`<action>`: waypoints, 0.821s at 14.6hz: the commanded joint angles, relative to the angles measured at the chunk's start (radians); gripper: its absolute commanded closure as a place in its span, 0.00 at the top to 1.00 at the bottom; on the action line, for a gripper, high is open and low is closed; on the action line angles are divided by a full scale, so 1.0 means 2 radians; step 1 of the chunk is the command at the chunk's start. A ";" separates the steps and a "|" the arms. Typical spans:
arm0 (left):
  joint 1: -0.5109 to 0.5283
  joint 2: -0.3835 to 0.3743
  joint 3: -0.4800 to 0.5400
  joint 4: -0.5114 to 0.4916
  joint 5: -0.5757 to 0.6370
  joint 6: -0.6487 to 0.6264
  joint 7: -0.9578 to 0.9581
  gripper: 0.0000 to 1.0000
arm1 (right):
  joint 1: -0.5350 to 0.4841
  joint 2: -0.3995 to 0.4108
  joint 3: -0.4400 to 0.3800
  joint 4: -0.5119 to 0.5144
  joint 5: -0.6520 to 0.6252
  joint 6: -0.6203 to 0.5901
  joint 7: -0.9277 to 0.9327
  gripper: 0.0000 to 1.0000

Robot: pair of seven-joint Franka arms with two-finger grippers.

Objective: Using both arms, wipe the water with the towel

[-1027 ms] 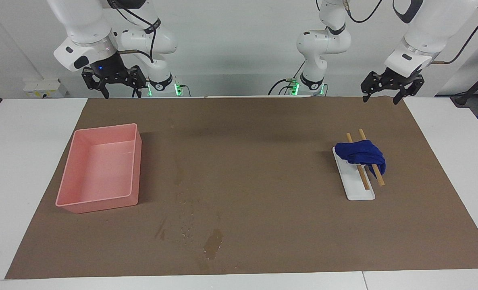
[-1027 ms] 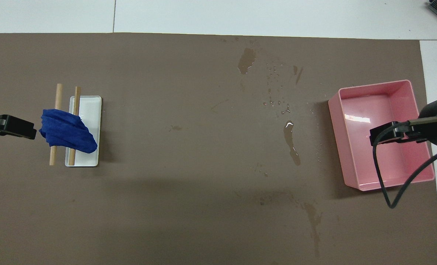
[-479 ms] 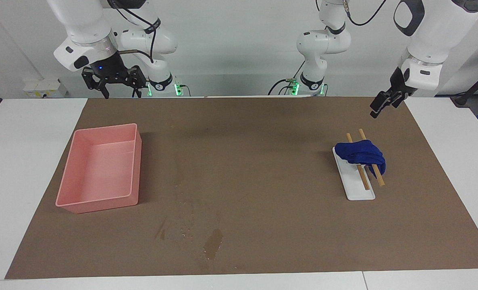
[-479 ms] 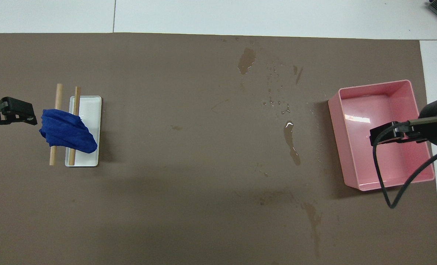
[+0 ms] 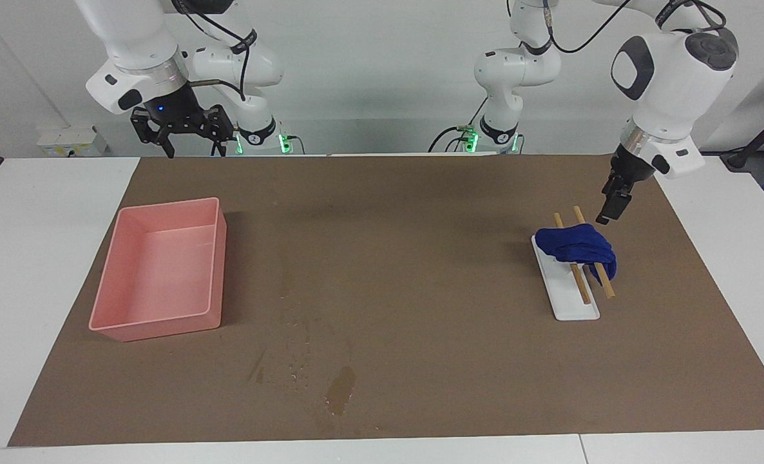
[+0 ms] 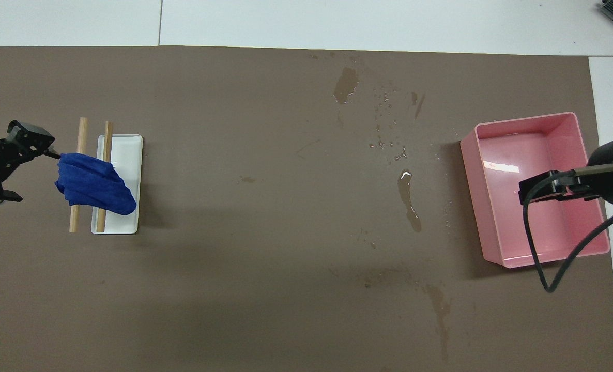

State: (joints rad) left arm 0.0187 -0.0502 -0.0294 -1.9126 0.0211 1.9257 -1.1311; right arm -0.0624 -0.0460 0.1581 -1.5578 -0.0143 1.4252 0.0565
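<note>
The water lies as dark blotches and small droplets on the brown paper, mostly far from the robots and about midway along the table; in the overhead view a long stain sits nearer the robots, just beside the pink tray.

The towel is bunched up at the left arm's end of the table, draped over two wooden sticks, one lying along a white dish and the other beside it. It is well apart from the water.

The left gripper hangs well above the table, pointing down; from overhead it sits right beside the towel. It does not touch the cloth, and its fingers are apart.

The right gripper waits, raised above the table edge nearest the robots, at the pink tray's end, with its fingers spread and nothing in them.
</note>
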 commanded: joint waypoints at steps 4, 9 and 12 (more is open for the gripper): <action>-0.005 0.038 -0.002 -0.045 0.062 0.085 -0.140 0.95 | -0.002 -0.013 0.003 -0.016 0.007 0.011 0.003 1.00; -0.006 0.044 -0.002 -0.061 0.062 0.135 -0.161 0.95 | -0.002 -0.013 0.003 -0.016 0.007 0.011 0.002 1.00; -0.005 0.047 -0.002 -0.076 0.066 0.155 -0.167 0.95 | -0.002 -0.013 0.003 -0.016 0.007 0.011 0.004 1.00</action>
State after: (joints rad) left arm 0.0169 0.0475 -0.0390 -2.0248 0.1214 2.1871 -1.4289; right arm -0.0585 -0.0463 0.1595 -1.5578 -0.0142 1.4252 0.0565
